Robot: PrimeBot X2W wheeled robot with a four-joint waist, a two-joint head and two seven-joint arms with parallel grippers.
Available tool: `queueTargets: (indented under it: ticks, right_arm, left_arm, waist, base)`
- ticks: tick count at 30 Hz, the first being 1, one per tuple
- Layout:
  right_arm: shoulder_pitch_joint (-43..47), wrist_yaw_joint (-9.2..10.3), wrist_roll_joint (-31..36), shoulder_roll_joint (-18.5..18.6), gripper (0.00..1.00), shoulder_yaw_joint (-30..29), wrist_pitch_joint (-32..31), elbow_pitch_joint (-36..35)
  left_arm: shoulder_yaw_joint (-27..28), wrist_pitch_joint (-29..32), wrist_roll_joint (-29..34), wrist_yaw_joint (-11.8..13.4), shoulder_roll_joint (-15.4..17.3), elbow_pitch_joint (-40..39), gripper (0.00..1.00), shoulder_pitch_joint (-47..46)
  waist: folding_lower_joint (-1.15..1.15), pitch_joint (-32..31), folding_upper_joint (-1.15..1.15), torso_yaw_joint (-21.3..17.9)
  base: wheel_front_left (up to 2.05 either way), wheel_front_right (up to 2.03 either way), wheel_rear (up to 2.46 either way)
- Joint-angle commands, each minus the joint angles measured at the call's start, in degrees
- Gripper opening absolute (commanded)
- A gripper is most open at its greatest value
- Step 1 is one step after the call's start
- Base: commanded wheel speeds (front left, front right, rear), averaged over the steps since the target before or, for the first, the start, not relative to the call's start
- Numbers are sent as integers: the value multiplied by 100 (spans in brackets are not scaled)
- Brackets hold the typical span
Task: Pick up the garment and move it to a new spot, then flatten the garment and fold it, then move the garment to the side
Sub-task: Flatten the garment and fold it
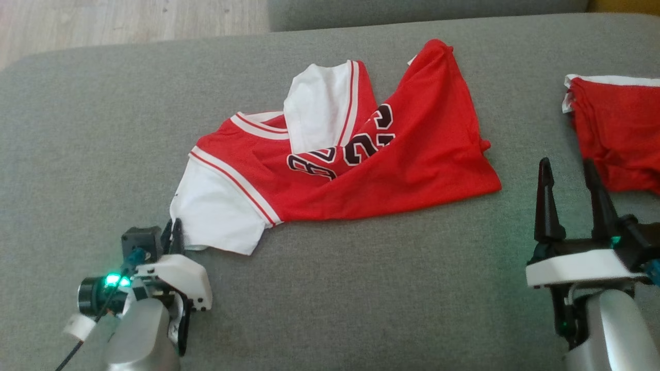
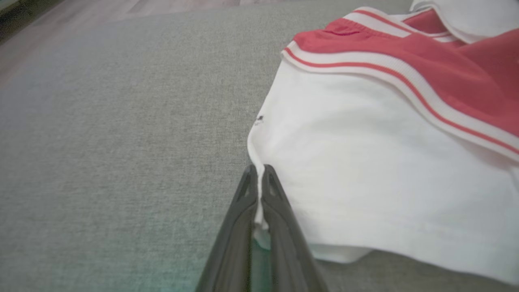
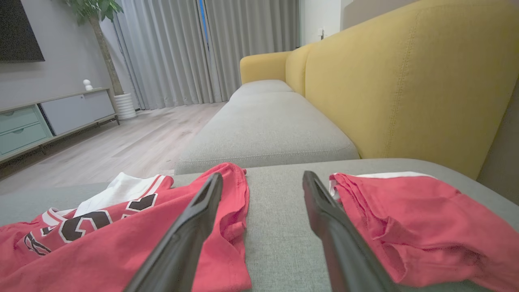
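Jersey: your red basketball jersey (image 1: 361, 170) lies crumpled at centre frame in the head view, number side up, on the grey sofa cushion (image 1: 361, 288).
Left gripper: your left gripper (image 2: 258, 170) is at lower left of the head view, fingers pinched together on the edge of the white sleeve (image 2: 385, 170).
Right gripper: your right gripper (image 1: 566, 164) is at lower right, fingers spread apart, holding nothing, between the jersey and the other garment.
Other garment: a second red garment (image 1: 619, 139) is bunched at the right edge.
Backrest: a yellow backrest (image 3: 405, 81) is at upper right of the right wrist view.

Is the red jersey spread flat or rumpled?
Rumpled: the jersey lies bunched on the grey cushion, one white sleeve flipped over its numbers.
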State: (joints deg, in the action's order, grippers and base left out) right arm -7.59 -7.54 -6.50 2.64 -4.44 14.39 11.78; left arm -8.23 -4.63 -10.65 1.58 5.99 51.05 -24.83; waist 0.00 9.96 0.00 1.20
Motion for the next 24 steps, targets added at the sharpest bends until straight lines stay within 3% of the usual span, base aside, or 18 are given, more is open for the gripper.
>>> queueTargets:
  ticks: [1,9,21,24]
  right_arm:
    - [-167,5,-19,24,100,132,61,-116]
    - [-330,5,-110,24,100,149,-50,865]
    - [-1270,5,-707,24,100,59,-577,2763]
    - [-1483,5,-564,24,100,117,-510,3247]
  left_arm:
    - [78,-48,-28,-46,101,-24,0,-43]
    - [127,-644,-415,-364,-115,-527,0,27]
    - [162,-1028,-487,-359,-211,-2168,0,268]
    - [114,-1032,-475,-370,-225,-2352,0,339]
  waist:
    - [0,-42,0,25]
    - [0,-220,0,180]
    - [0,-56,0,517]
    - [0,-13,0,571]
  base:
    - [0,0,0]
    - [0,0,0]
    - [0,0,0]
    - [0,0,0]
